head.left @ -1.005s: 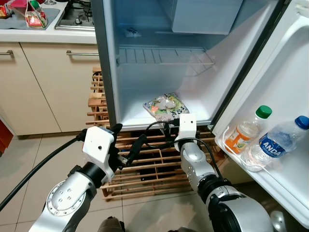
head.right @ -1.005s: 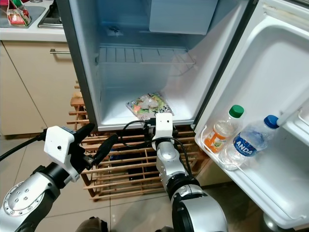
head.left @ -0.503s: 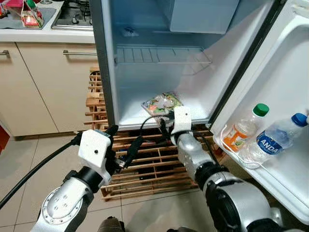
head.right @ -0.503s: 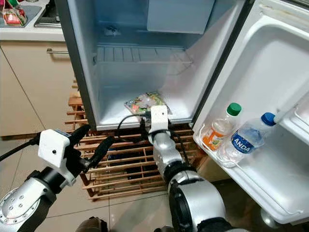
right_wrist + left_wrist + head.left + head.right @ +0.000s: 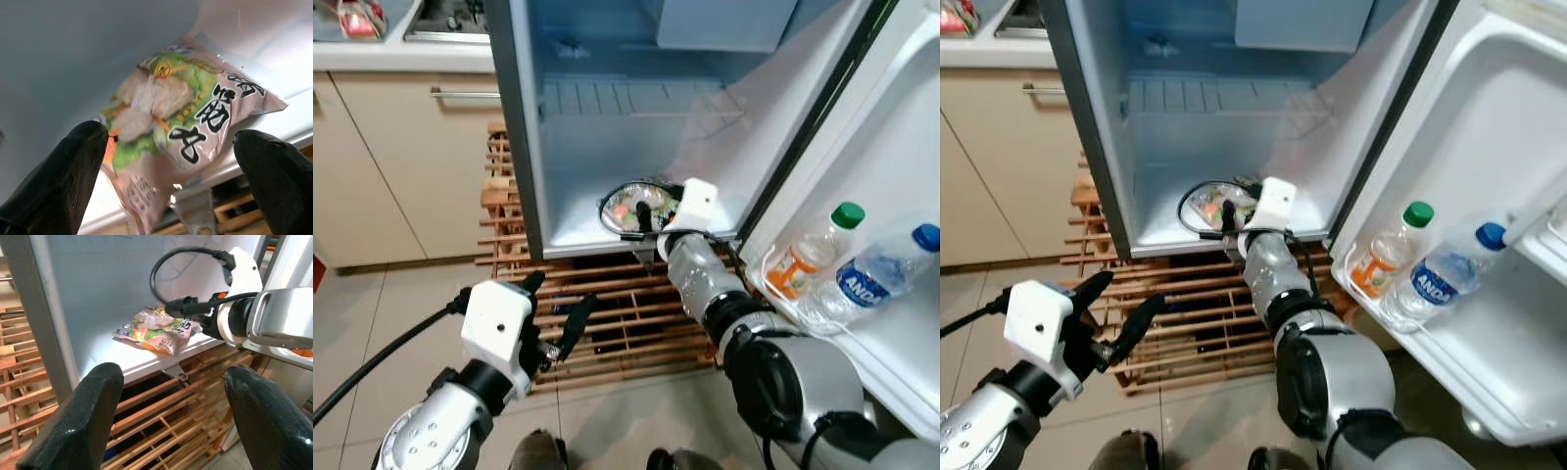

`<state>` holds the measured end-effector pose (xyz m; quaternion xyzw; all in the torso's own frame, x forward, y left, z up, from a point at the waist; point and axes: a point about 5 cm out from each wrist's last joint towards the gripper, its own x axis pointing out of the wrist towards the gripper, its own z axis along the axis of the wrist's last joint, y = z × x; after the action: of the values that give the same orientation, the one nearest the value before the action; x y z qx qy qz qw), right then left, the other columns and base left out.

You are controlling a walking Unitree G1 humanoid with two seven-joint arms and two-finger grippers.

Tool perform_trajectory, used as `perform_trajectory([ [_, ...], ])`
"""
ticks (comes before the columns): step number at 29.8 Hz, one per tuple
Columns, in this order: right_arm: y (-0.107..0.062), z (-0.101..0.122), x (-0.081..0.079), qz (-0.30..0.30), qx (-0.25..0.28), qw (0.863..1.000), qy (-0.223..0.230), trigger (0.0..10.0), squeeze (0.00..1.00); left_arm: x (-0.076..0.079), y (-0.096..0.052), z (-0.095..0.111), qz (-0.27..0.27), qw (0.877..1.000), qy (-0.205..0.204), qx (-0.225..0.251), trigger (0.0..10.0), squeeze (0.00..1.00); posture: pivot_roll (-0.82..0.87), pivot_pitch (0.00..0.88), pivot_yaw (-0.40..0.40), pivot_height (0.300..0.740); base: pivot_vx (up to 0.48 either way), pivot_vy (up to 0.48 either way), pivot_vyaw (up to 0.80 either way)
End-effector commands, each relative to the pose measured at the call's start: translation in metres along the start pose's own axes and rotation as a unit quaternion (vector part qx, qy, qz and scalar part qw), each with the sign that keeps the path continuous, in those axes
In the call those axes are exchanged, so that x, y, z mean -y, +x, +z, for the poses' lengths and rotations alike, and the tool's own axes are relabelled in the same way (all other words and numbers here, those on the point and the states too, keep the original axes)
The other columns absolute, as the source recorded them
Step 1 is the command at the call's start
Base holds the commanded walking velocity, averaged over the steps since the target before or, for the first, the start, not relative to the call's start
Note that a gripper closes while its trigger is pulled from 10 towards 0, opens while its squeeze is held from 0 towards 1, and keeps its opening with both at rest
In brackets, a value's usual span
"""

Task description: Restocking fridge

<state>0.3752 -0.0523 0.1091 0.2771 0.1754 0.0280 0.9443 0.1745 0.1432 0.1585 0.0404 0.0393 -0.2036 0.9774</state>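
Food packet (image 5: 171, 122): a flat, printed plastic pouch lying on the fridge floor (image 5: 570, 227), near the front lip.
Fridge: door swung wide; the wire shelf (image 5: 636, 98) above the packet is bare.
Door rack (image 5: 803, 328): holds an orange-labelled bottle (image 5: 808, 262) with a green cap and a clear water bottle (image 5: 876, 279) with a blue cap, side by side.
Right hand (image 5: 171, 161): reaching in at the fridge floor, fingers spread wide, one on either side of the packet and touching nothing.
Left hand (image 5: 166, 406): hanging low in front of the wooden rack (image 5: 607, 313) under the fridge, fingers apart and empty.
Handling: the packet looks soft and light, with lumpy contents that shift; its glossy film is probably slippery and will crumple rather than resist.
Where to hold: I judge the middle of the pouch, across its short width, the safest place, since a pinch at a sealed corner would let it droop and swing.
Risk: a nudge toward the lip could tip it onto the wooden rack below.
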Motion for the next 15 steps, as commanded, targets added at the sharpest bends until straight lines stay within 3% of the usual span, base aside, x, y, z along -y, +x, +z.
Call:
perform_trajectory([
  [1,-0.004,-0.016,-0.039,0.050,-0.025,0.997,0.050,10.0,0.00,0.001,0.002,0.003,0.002,1.000,-0.001,0.005,10.0,0.00,0.25,0.138,-0.076,0.740,0.000,0.000,0.00],
  [3,-0.004,-0.019,-0.033,0.055,-0.024,0.996,0.072,10.0,0.00,0.002,0.010,0.002,0.004,1.000,0.003,0.008,10.0,0.00,0.23,0.132,-0.075,0.740,0.000,0.000,0.00],
  [5,-0.005,-0.019,-0.030,0.063,-0.017,0.996,0.062,10.0,0.00,0.000,0.012,0.002,0.008,1.000,0.003,0.010,10.0,0.00,0.22,0.125,-0.074,0.740,0.000,0.000,0.00],
  [7,-0.008,-0.022,-0.023,0.091,0.014,0.996,-0.011,10.0,0.00,-0.011,0.019,-0.002,0.034,0.999,0.007,0.009,10.0,0.00,0.17,0.095,-0.083,0.740,0.000,0.000,0.00],
  [8,-0.008,-0.022,-0.023,0.091,0.014,0.996,-0.011,10.0,0.00,-0.011,0.019,-0.002,0.034,0.999,0.007,0.009,10.0,0.00,0.17,0.095,-0.083,0.740,0.000,0.000,0.00],
  [11,-0.024,-0.035,-0.004,0.133,0.075,0.979,-0.135,10.0,0.00,-0.032,0.025,-0.006,0.092,0.996,0.001,0.011,10.0,0.00,0.11,0.044,-0.083,0.740,0.000,0.000,0.00],
  [14,-0.034,-0.042,0.007,0.144,0.091,0.971,-0.167,10.0,0.00,-0.043,0.032,-0.009,0.113,0.993,-0.008,0.013,10.0,0.00,0.08,0.018,-0.080,0.740,0.000,0.000,0.00],
  [15,-0.048,-0.045,0.025,0.137,0.108,0.965,-0.196,10.0,0.00,-0.048,0.039,-0.010,0.123,0.992,-0.014,0.017,10.0,0.00,0.06,0.000,-0.077,0.740,0.000,0.000,0.00],
])
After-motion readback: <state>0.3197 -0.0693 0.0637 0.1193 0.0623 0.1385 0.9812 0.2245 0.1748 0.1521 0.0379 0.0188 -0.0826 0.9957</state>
